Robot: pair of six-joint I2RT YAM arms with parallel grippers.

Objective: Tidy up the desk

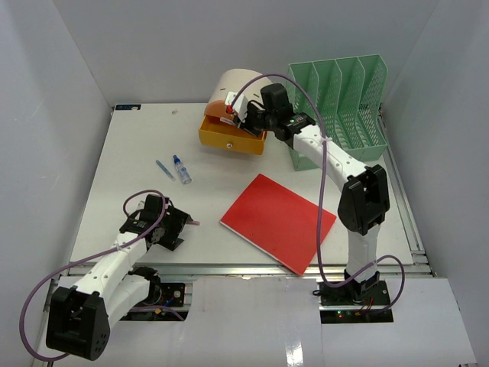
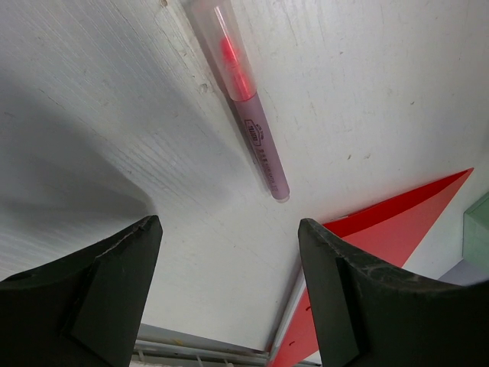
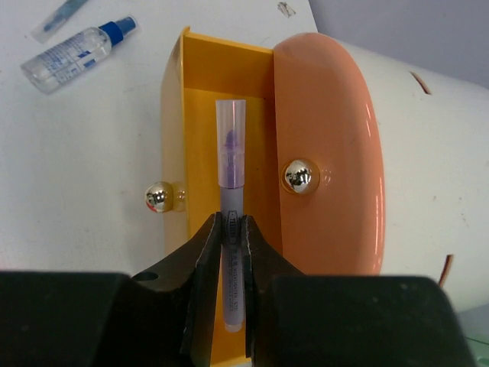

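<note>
**Bench part-sorted: one marker gripped over the drawer, one lying loose**

1. The white bench (image 1: 137, 145) lies flat. Its long axis appears to run left to right, and its railed edge faces the arm bases. It sits beneath both hands.
2. A green file rack (image 1: 344, 103) stands at the far right corner.
3. A red folder (image 1: 279, 222) lies flat right of centre, skewed to the bench edges.
4. A yellow drawer (image 3: 174, 138) stands pulled open at the far middle.
5. The right hand (image 3: 231, 233) is above this drawer, clenched on a purple marker (image 3: 230, 153) that runs lengthwise along it.
6. The left hand (image 2: 229, 237) is low over the near-left area, released, with its jaws wide apart.
7. A pink marker (image 2: 248, 107) lies on the bench just beyond the left hand's fingertips, untouched.
8. A spray bottle (image 1: 182, 170) and a blue pen (image 1: 164, 169) lie side by side left of centre.
</note>
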